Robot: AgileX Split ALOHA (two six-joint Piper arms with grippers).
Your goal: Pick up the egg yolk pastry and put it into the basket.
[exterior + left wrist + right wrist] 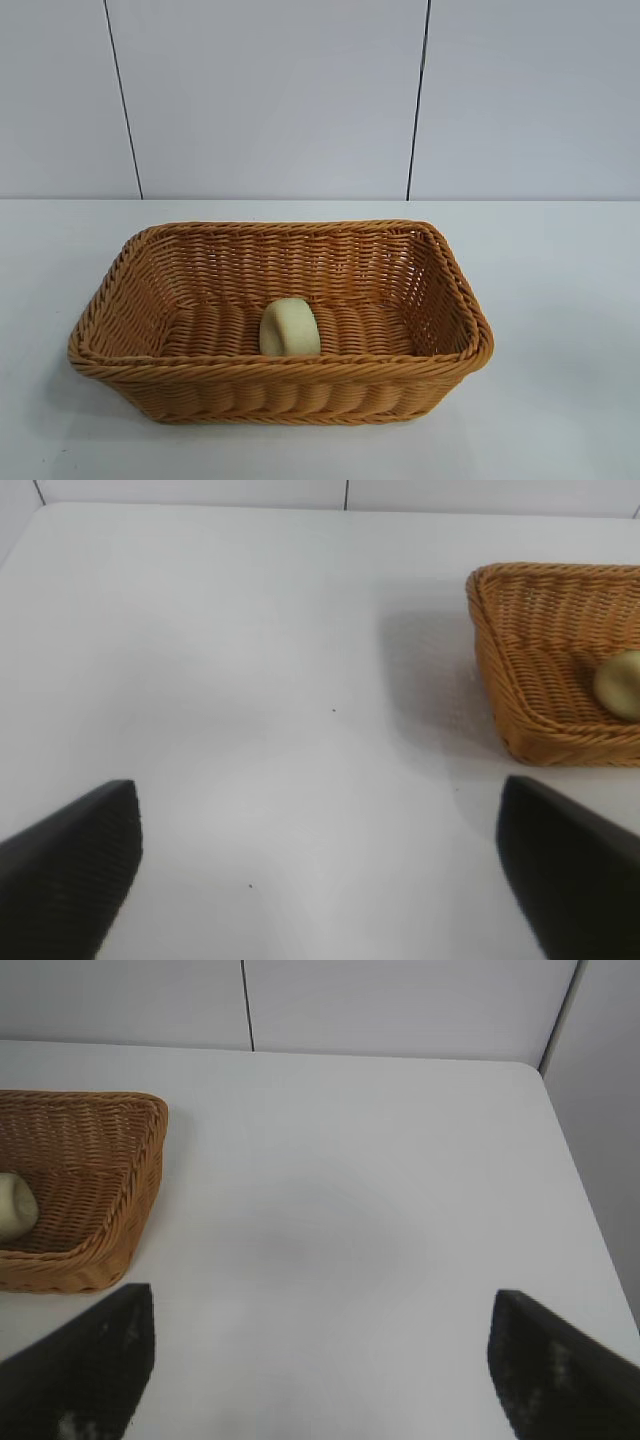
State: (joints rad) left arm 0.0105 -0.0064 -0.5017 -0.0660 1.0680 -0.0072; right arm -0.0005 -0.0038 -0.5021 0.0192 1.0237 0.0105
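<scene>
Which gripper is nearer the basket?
Neither clearly; about a tie. Left gripper sits off the basket's left end, right gripper off its right end, both jaws open.

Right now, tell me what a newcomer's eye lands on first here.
The big orange-tan basket in the middle of the white table grabs the eye first. Next comes the pale pastry lying inside it, against the near wall. Both claws, left and right, are open over bare table on either side.

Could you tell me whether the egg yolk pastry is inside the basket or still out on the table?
Inside: the small pale yellow egg yolk pastry rests on the floor of the orange-tan wicker basket, near its front wall.
</scene>
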